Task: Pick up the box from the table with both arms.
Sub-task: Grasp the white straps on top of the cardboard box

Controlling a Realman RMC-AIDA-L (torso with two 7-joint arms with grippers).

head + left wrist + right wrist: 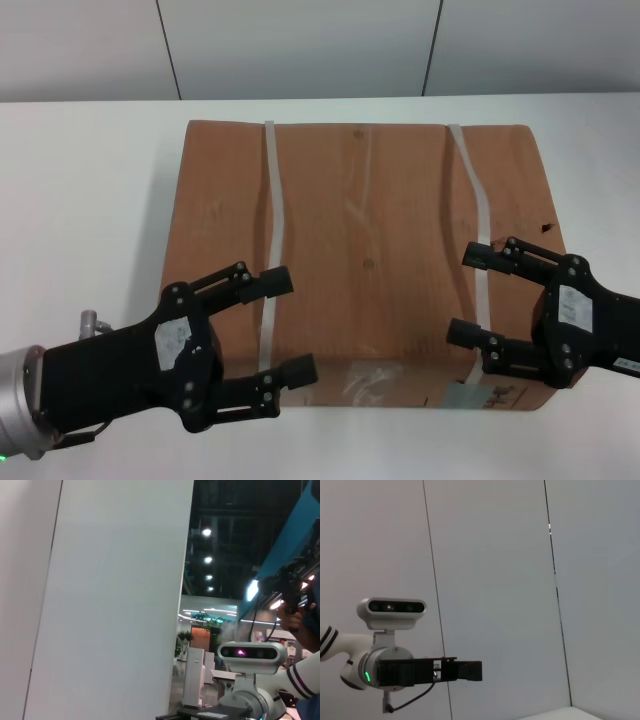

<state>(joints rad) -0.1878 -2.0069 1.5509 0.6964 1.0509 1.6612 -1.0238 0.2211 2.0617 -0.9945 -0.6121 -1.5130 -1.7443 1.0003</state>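
Observation:
The box (365,230), a large brown carton with two whitish straps (273,215), lies on the white table (90,200). A grey label (468,397) and black print show on its near side. My left gripper (288,326) is open at the box's near left corner, fingers pointing inward over the top. My right gripper (467,293) is open at the near right corner, fingers pointing inward by the right strap. I cannot tell whether either touches the box. The right wrist view shows the left gripper (465,671) from the side; neither wrist view shows the box.
A grey panelled wall (300,45) stands behind the table. White tabletop shows to the left, right and front of the box. The wrist views show wall panels (110,600) and the wrist camera of my other arm.

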